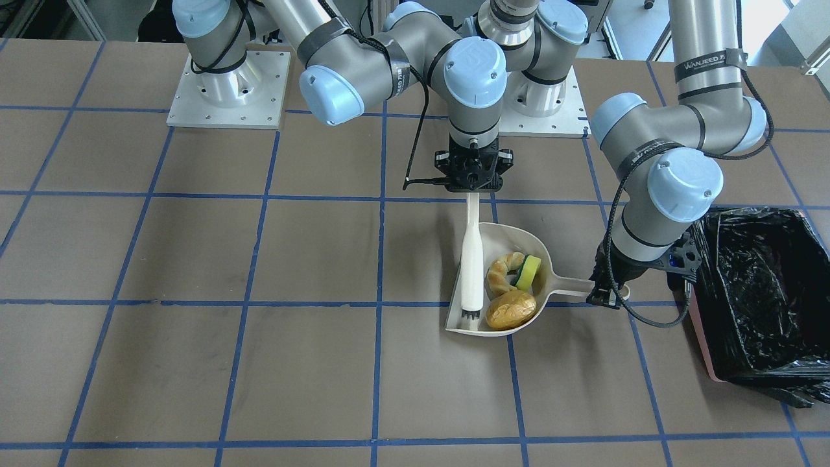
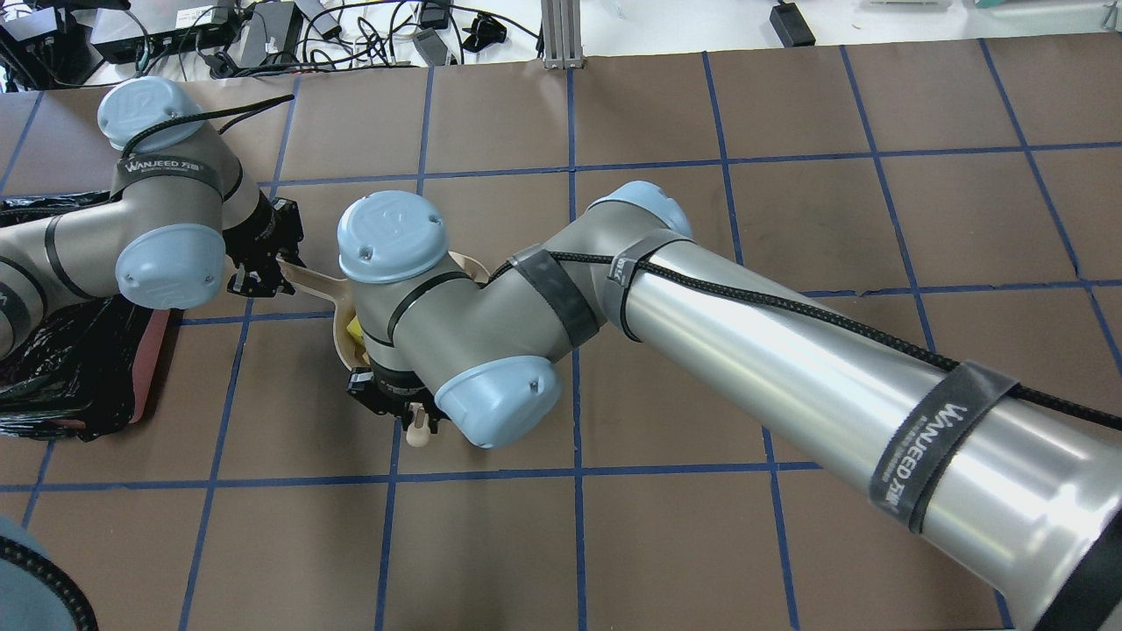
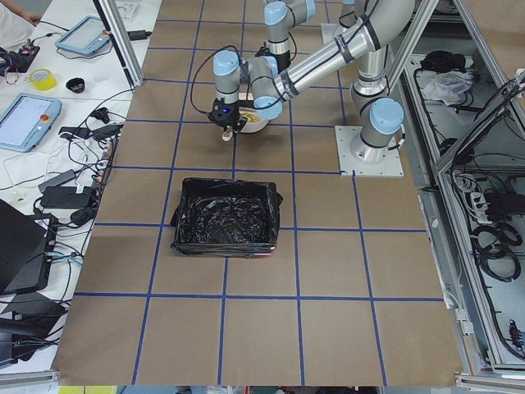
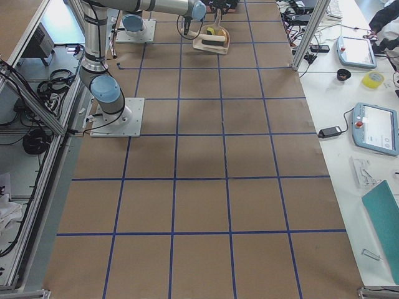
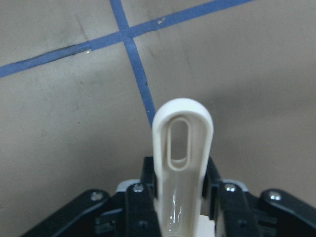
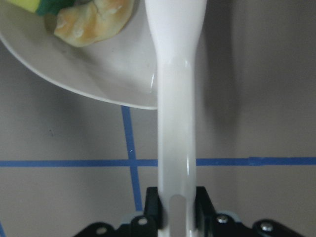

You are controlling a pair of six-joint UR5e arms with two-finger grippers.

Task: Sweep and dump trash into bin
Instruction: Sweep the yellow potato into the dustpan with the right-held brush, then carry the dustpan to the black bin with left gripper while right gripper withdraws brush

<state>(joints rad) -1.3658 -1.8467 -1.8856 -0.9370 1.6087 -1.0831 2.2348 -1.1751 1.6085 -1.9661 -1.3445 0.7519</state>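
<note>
The bun [image 1: 511, 309], pastry piece [image 1: 502, 271] and sponge [image 1: 529, 272] all lie inside the dustpan [image 1: 502, 239] on the table [image 1: 194, 259], near the bin [image 1: 758, 292] but apart from it. The left gripper [image 1: 606, 297] has its jaws clamped on the dustpan's handle. The right gripper [image 1: 473, 188] grips the brush [image 1: 471, 272] by its handle, with the bristles at the dustpan's front lip beside the bun
</note>
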